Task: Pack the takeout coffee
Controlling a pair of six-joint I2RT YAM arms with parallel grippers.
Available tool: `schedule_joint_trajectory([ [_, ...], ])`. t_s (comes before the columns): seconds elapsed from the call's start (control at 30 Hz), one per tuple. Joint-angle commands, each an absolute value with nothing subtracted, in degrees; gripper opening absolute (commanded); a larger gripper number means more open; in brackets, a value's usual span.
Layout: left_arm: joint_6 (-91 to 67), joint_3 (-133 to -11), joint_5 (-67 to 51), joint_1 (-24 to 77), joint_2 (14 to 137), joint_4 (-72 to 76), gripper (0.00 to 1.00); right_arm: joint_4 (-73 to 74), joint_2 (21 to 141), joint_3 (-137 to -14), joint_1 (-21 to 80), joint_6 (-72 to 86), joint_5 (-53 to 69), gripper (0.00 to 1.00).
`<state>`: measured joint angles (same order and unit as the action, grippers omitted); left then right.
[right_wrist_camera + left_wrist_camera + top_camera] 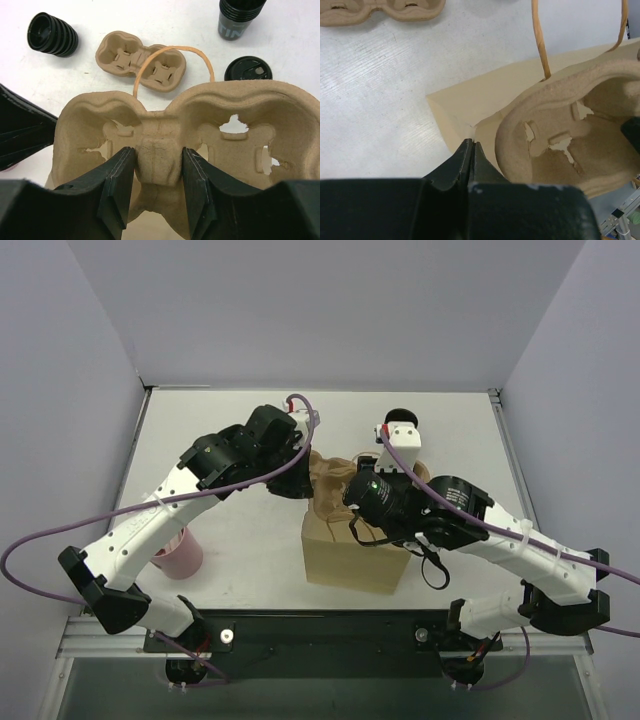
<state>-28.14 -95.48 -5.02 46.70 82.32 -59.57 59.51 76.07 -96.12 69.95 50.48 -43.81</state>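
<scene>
While bent low over the paper bag (352,558), clamps the centre ridge of the two-well pulp carrier (280,115) in the right gripper (159,167), fingers part-open around it, above the bag's mouth. Reaches in from the far left with the left gripper (471,150), fingers pressed together on the bag's rim. Has the takeout coffee (248,69) standing on the table (150,15) beyond the carrier, near the cup stack (239,17).

bag (465,102) mouth: blocked by carrier (520,125) | table (380,90) beside: open
</scene>
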Motion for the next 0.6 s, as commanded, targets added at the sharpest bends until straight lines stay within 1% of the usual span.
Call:
schedule_joint_trajectory([
  [0.0,-29.6,-95.3,-5.8,46.4,80.3,-58.3,0.0,64.3,77.2,-99.0,71.8,58.6,-44.5,0.25],
  [0.2,-31.0,-94.5,-6.4,46.3,79.9,-57.8,0.0,65.5,78.1,-97.4,73.0,60.7,-44.6,0.26],
  [0.57,-32.1,-94.1,-5.8,46.3,80.1,-58.8,0.0,65.8,76.0,-94.2,74.8,72.8,-42.7,0.25],
])
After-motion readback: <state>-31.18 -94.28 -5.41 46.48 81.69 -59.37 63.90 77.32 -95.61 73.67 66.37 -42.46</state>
